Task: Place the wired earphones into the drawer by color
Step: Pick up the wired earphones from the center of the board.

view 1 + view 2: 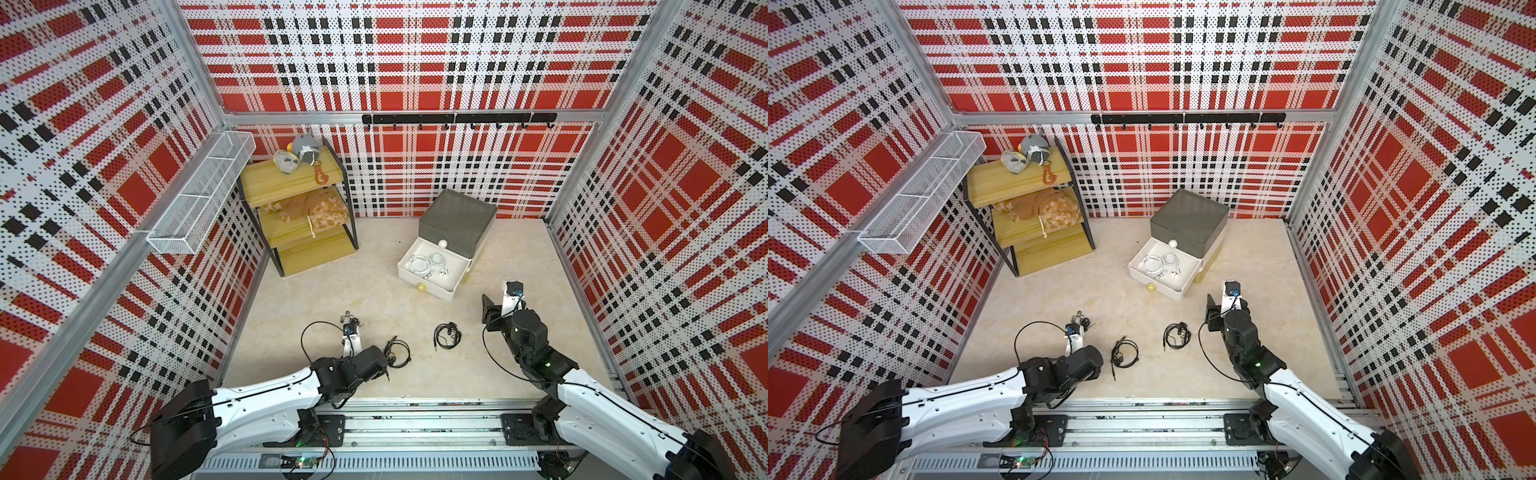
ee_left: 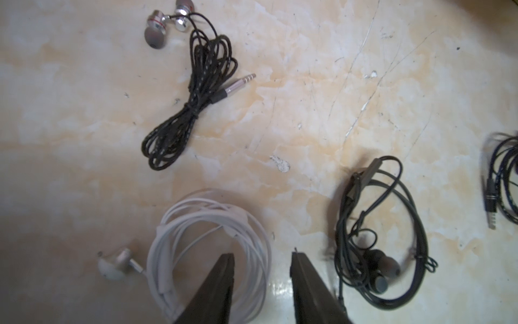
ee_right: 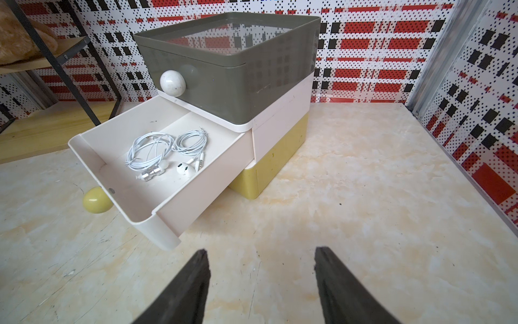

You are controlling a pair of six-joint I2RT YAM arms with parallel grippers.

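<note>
Top views first: your left gripper (image 1: 352, 326) sits low over the table, between 7 and 8 o'clock from the drawer (image 1: 457, 220). The drawer's white tray (image 1: 430, 293) is pulled out, with stored white earphones (image 1: 428, 264) inside. The braided black earphones (image 1: 348, 318) lie ahead of the gripper's tip, at 12 o'clock. The dark earphones (image 1: 399, 353) are at 4 o'clock beside the wrist, and a third black bundle (image 1: 446, 334) at 3 o'clock, well apart. Your right gripper (image 1: 500, 297) hangs at 5 o'clock from the drawer, near the tray's corner.

Left wrist now: the jaws are parted, not clamped, straddling 1 side of the loose white coil (image 2: 207, 214). 1 finger (image 2: 218, 280) lies over the coil's middle, and bare table shows in the gap. The braided set is ahead at 11 o'clock.

Right wrist: the fingers are spread wide over bare table, gripping nothing. The drawer is ahead at 11 o'clock with 2 white bundles in its tray.
</note>
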